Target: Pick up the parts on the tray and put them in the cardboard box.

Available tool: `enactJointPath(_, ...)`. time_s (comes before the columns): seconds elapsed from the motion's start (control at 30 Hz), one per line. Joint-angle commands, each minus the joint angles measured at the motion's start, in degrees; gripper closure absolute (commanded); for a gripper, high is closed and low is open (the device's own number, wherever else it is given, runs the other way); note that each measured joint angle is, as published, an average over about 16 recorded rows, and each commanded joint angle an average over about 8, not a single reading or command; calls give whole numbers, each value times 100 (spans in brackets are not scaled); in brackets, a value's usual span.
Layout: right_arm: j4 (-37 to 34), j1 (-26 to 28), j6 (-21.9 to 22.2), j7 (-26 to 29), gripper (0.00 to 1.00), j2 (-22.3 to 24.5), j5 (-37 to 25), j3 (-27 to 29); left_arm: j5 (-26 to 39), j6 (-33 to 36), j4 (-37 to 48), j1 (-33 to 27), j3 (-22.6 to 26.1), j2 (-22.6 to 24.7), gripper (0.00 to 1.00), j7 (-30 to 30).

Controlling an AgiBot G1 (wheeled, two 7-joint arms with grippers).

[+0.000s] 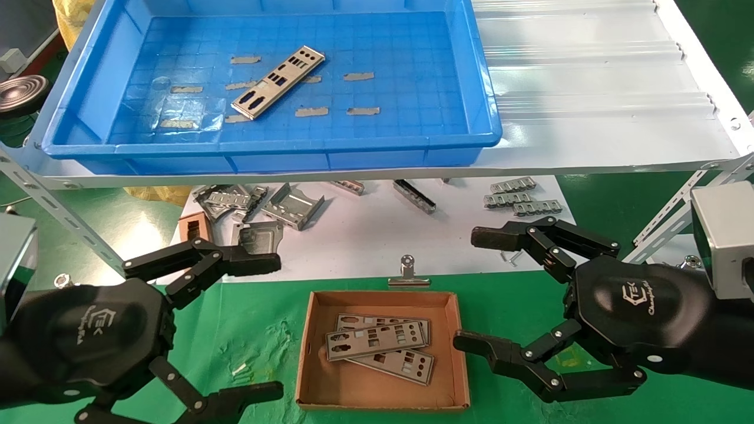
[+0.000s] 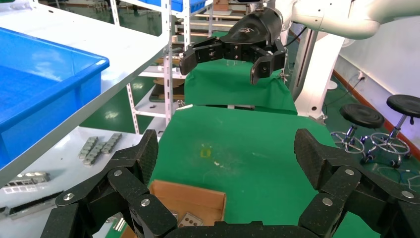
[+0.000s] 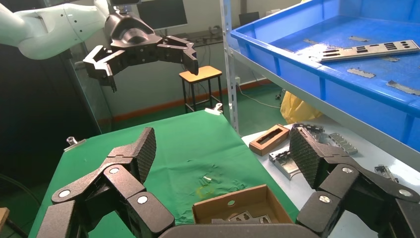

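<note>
Our left gripper (image 1: 259, 327) and right gripper (image 1: 474, 291) hang spread apart, empty, flanking the cardboard box (image 1: 306, 353) (three plates inside). One perforated plate (image 1: 278, 82) lies in the far blue tray (image 1: 489, 112), likely our next pick.

One plate (image 1: 278, 82) on the tray (image 1: 82, 94), three plates (image 1: 377, 340) in the box (image 1: 312, 353)

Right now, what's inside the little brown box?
The cardboard box holds silver plates stacked crookedly; three show. The top one covers parts of the others, so anything beneath them can't be seen.
</note>
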Motion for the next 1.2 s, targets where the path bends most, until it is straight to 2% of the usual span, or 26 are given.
enactJointPath(0.03,0,0,0,0,75,0,0,0,0,0,0,0,0,0,0,0)
enactJointPath(0.1,0,0,0,0,100,0,0,0,0,0,0,0,0,0,0,0)
enactJointPath(1.2,0,0,0,0,100,0,0,0,6,-16,17,-28,-1,7,0,-14)
